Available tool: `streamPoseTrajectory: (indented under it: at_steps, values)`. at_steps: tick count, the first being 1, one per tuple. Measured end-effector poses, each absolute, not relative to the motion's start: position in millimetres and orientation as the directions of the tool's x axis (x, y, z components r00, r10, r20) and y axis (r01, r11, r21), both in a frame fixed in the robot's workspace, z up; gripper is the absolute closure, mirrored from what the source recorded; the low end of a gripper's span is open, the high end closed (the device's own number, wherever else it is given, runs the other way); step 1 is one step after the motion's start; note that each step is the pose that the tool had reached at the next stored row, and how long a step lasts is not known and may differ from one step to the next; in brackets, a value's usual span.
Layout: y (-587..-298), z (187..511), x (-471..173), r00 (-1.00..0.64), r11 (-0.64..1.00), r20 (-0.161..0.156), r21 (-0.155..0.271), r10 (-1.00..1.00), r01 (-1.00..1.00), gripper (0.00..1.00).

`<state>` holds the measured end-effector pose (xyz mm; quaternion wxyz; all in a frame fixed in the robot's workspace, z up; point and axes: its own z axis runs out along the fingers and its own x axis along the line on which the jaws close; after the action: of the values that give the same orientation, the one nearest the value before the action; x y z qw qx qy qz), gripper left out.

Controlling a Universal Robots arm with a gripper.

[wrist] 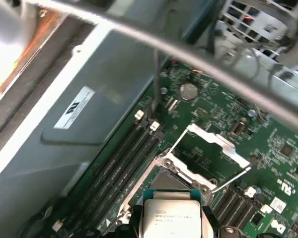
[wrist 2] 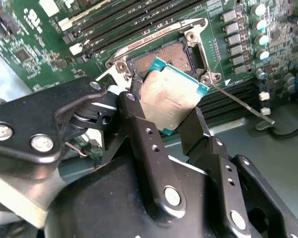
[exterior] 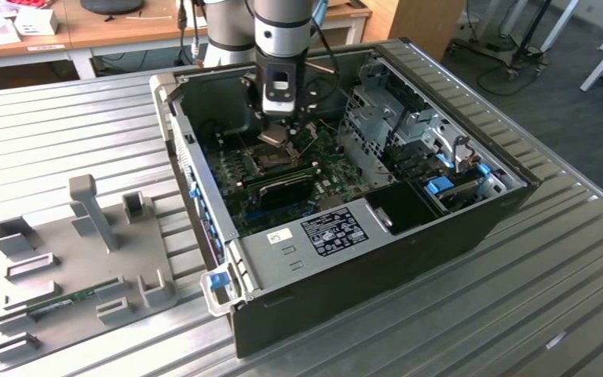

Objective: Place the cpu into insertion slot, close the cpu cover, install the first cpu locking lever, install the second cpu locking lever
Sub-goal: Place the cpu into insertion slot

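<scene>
My gripper point(exterior: 279, 124) hangs inside the open computer case, shut on the cpu point(wrist 2: 171, 99) by two opposite edges. The cpu point(wrist: 171, 215) is a small square chip with a grey metal top, held tilted just above the insertion slot point(wrist 2: 171, 52). The slot point(wrist: 165, 181) is a dark square socket with a silvery rim on the green motherboard point(exterior: 328, 169), and nothing sits in it. The cpu cover point(wrist: 216, 140), a thin silvery frame, is swung open away from the slot. A thin locking lever point(wrist 2: 238, 104) stands free beside the socket.
Long dark memory slots point(wrist: 124, 158) run beside the socket. The case's metal walls point(exterior: 181, 133) and a drive cage point(exterior: 385, 118) close in around the board. On the ribbed metal table, a grey fixture point(exterior: 82, 251) holding a memory stick point(exterior: 71, 301) lies at the exterior view's left.
</scene>
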<state>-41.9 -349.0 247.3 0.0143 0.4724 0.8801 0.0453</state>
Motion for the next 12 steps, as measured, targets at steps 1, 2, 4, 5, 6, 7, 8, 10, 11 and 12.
streamPoseTrajectory:
  at_steps: [1,2,4,5,6,7,8,10,11,12]
  values:
    - [-349.0,247.2,-41.9,-0.538,0.534,0.018,0.093,0.843,0.84,0.46]
    - [-349.0,247.1,-41.9,-0.522,0.519,0.018,0.093,0.852,0.85,0.46]
    - [-349.0,246.9,-41.8,-0.491,0.488,0.018,0.093,0.871,0.868,0.46]
    - [-349.0,246.8,-41.8,-0.475,0.471,0.018,0.093,0.88,0.877,0.46]
    - [-349.0,246.6,-41.8,-0.459,0.455,0.018,0.093,0.888,0.885,0.46]
    - [-349.0,246.5,-41.8,-0.443,0.44,0.018,0.093,0.896,0.893,0.46]
    - [-349.0,246.4,-41.8,-0.427,0.424,0.018,0.093,0.904,0.901,0.46]
    - [-349.0,246.2,-41.8,-0.396,0.393,0.018,0.093,0.918,0.915,0.46]
    - [-349.0,246.2,-41.8,-0.386,0.383,0.018,0.093,0.922,0.919,0.46]
    - [-349.0,246.2,-41.9,-0.384,0.381,0.018,0.093,0.923,0.92,0.46]
